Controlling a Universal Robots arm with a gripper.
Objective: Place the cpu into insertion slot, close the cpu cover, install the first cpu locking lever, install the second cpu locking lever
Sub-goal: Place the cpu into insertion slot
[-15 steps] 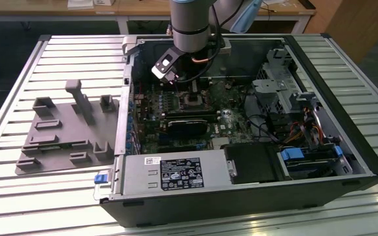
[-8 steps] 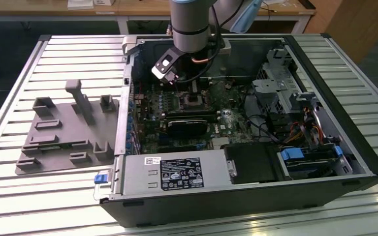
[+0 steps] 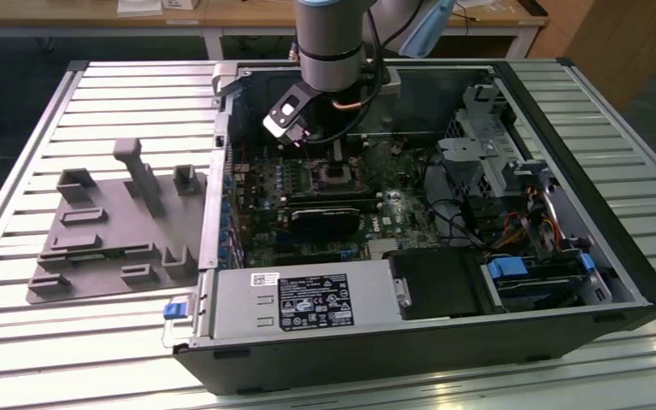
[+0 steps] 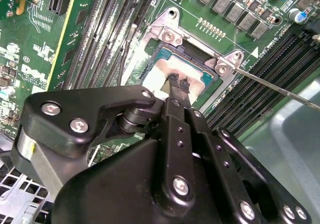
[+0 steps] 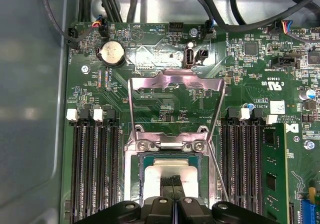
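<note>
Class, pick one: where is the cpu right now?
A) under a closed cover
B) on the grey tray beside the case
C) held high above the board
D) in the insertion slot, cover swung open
D: the cpu lies in the insertion slot, the cpu cover swung open beyond it, the gripper at its top.

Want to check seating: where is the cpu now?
In the first wrist view the cpu sits in the slot, right under the claw, with the open cover beyond it.
</note>
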